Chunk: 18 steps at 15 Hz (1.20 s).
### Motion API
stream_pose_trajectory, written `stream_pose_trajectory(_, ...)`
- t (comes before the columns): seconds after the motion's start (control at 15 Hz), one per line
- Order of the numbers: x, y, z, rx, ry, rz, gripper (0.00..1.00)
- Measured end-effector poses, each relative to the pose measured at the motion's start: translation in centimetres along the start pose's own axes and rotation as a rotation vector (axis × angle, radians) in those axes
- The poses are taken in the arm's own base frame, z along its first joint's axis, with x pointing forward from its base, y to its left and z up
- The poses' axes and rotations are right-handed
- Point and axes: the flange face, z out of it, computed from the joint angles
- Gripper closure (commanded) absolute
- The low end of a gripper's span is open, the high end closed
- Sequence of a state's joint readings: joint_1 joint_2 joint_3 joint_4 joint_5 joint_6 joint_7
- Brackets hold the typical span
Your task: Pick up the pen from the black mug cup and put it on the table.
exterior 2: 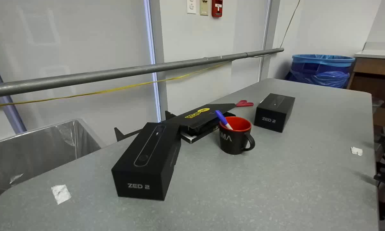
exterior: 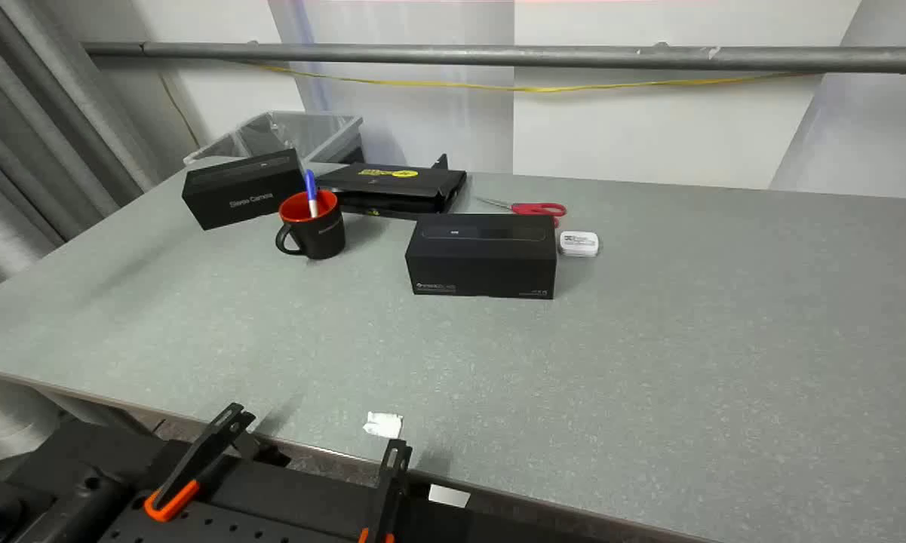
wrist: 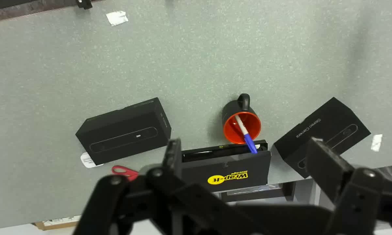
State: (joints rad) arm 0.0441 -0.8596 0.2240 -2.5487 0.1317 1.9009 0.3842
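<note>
The pen [exterior: 311, 194], with a blue cap and white barrel, leans inside the black mug cup [exterior: 321, 238], cap end up above the rim. In an exterior view the mug [exterior 2: 232, 142] stands upright with its red inside showing and the pen [exterior 2: 223, 120] leaning on its rim. In the wrist view the pen [wrist: 246, 133] and mug [wrist: 231, 109] show beyond the fingertips. My gripper [wrist: 248, 155] is open and empty, its fingers wide apart in the picture; it does not show in either exterior view. The pen's lower end is hidden in the mug. The grey table [exterior: 686, 362] lies under everything.
Black boxes stand near the mug: one camera box [exterior: 483, 256], another camera box [exterior: 245, 188], and a flat box with yellow lettering [exterior: 392, 185]. Red scissors [exterior: 539, 209] and a small white case [exterior: 578, 243] lie behind the nearer box. A clear bin [exterior: 294, 132] stands beyond the table.
</note>
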Motion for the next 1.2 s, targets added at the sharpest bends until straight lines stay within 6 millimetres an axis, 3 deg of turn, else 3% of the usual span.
stream_pose_trajectory(0.4, 0.2, 0.0, 0.1, -0.001, 0.003, -0.014, 0.00)
stream_pose_trajectory(0.53, 1.2, -0.1, 0.8, -0.002, 0.017, -0.045, 0.00)
stream_pose_trajectory(0.67, 3.5, -0.2, 3.2, -0.009, 0.029, -0.084, 0.00)
stream_pose_trajectory(1.0, 9.6, 0.1, 12.4, -0.031, -0.017, -0.097, 0.00)
stream_pose_trajectory(1.07, 10.2, 0.1, 13.7, -0.030, -0.040, -0.093, 0.00)
stream_pose_trajectory(1.2, 10.3, 0.2, 14.0, -0.030, -0.047, -0.092, 0.00)
